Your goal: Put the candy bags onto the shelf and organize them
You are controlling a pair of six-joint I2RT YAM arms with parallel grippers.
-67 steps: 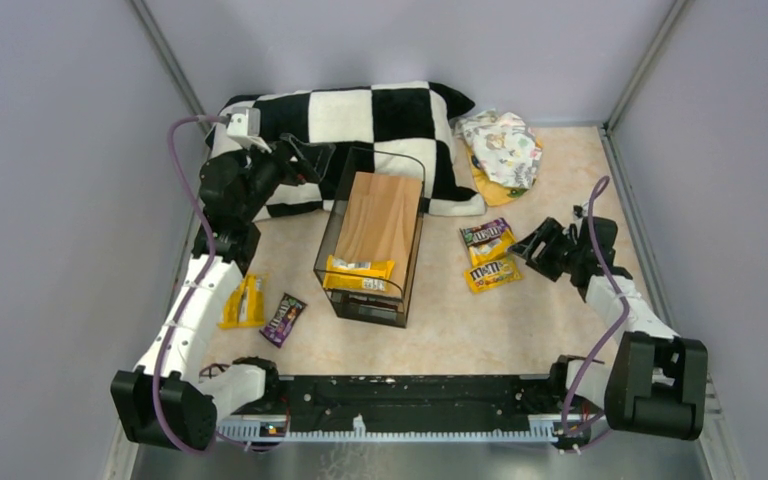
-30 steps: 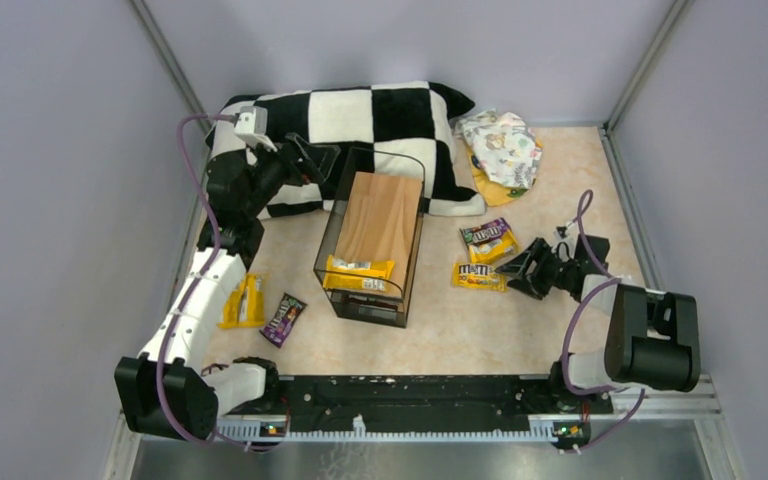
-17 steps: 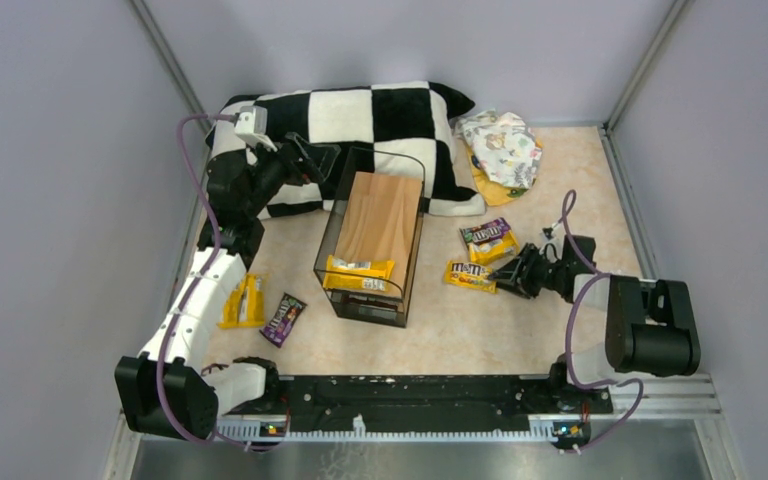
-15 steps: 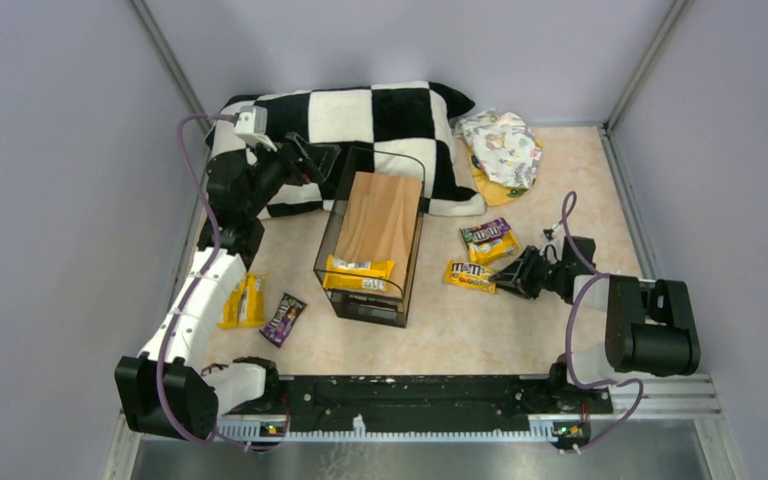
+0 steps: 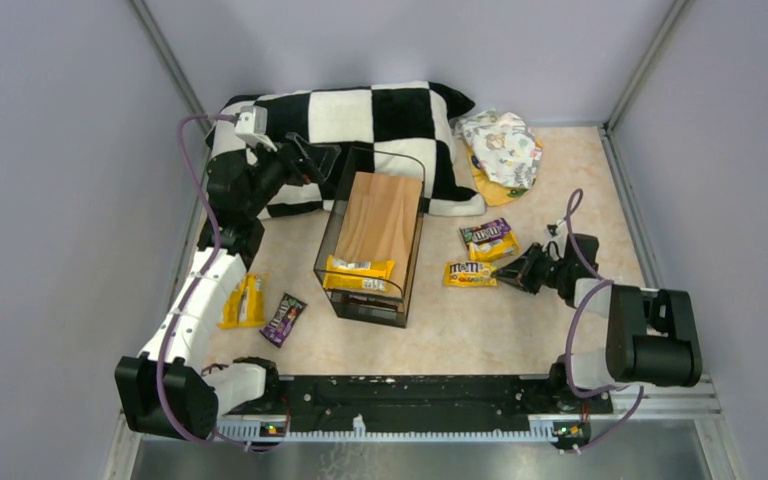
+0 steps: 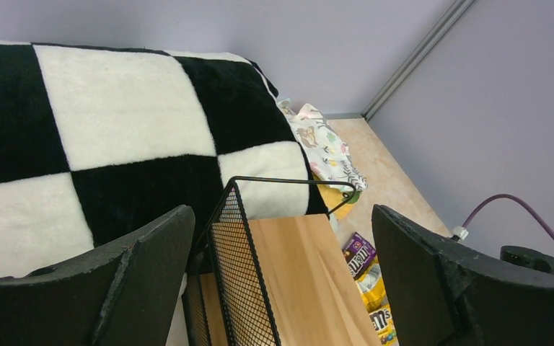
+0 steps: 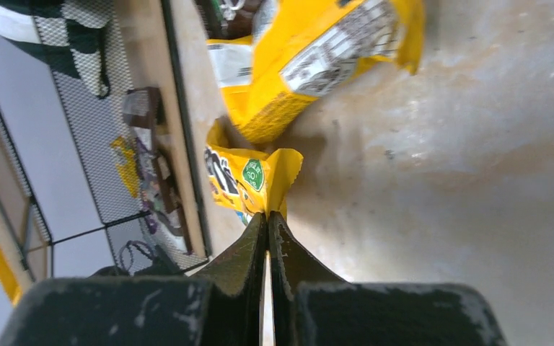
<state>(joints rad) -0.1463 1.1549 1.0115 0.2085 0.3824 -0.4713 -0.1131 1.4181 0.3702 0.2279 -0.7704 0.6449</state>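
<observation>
Right jaws: clenched on the edge of a yellow candy bag (image 7: 242, 180), which rests on the counter (image 5: 460, 330) to the right of the shelf (image 5: 380, 205). Left jaws: released, spread wide above the shelf's far end, near the checkered pillow (image 5: 360, 115). I count 1 shelved bag (image 5: 358, 272) at the near end, 2 overlapping bags (one purple, one yellow) just behind the held one, and 2 by the left arm: a yellow packet (image 5: 244, 300) and a purple packet (image 5: 282, 318).

"m&m's" on yellow candy bag (image 5: 470, 273)
</observation>
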